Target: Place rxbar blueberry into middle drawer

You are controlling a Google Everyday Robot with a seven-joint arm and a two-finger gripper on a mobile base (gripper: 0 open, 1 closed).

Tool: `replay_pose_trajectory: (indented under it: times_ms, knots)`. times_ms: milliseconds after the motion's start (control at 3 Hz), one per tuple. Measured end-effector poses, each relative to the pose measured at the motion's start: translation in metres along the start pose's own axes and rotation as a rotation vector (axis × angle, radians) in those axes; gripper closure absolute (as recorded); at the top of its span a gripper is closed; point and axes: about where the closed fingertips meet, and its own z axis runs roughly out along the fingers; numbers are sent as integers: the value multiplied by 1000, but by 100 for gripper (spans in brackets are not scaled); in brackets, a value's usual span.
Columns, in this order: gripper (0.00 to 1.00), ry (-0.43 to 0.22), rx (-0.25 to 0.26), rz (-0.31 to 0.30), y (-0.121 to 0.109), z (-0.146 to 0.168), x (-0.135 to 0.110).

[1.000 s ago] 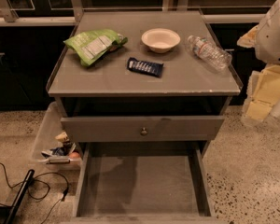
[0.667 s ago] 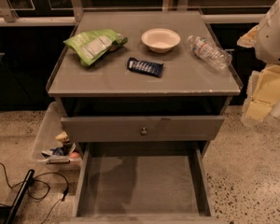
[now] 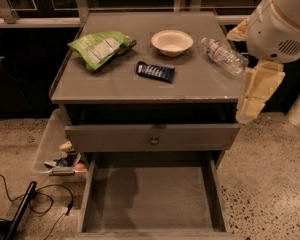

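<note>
The rxbar blueberry, a dark flat bar with white lettering, lies on the grey cabinet top near its middle. The middle drawer is pulled out below, showing a bare grey floor with nothing in it. Above it is a shut drawer front with a round metal knob. My gripper hangs from the white arm at the cabinet's right front corner, apart from the bar and holding nothing that I can see.
On the cabinet top are a green chip bag at the left, a white bowl behind the bar and a plastic water bottle lying at the right. A clear bin of clutter and black cables lie on the floor at the left.
My arm and gripper have shifted a little to the left, closer to the cabinet's right edge. The bar, bag, bowl, bottle and drawer have not moved.
</note>
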Motion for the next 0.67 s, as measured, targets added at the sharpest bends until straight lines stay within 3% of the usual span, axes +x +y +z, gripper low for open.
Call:
replay_pose_trajectory:
  times_ms: [667]
  knots:
    - [0,-209,25,-172,-54,59,-45]
